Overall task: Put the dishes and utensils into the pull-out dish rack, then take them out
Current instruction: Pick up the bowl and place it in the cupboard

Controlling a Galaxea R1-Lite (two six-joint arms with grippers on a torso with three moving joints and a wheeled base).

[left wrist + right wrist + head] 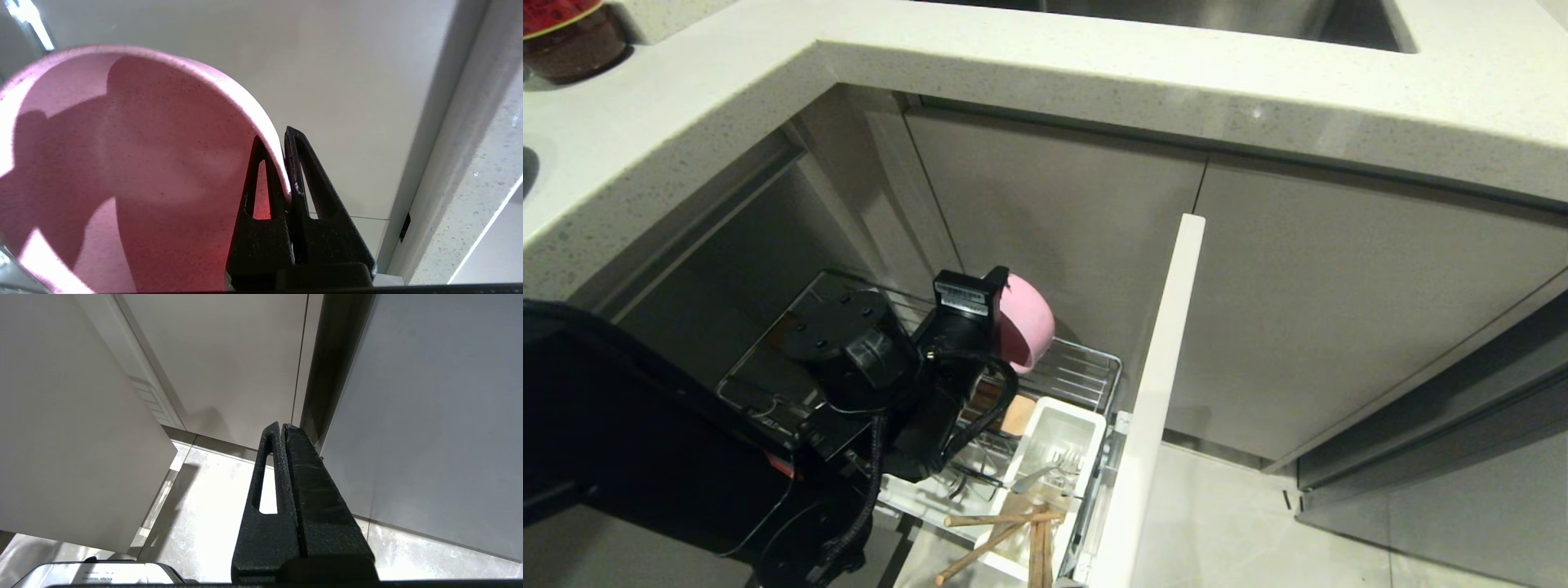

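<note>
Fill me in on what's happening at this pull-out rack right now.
The left gripper is shut on the rim of the pink bowl, holding it tilted on edge above the pull-out dish rack. The fork and wooden chopsticks sit in the white utensil cup. The right gripper is shut and idle, off to the side, facing the cabinet doors and the floor.
</note>
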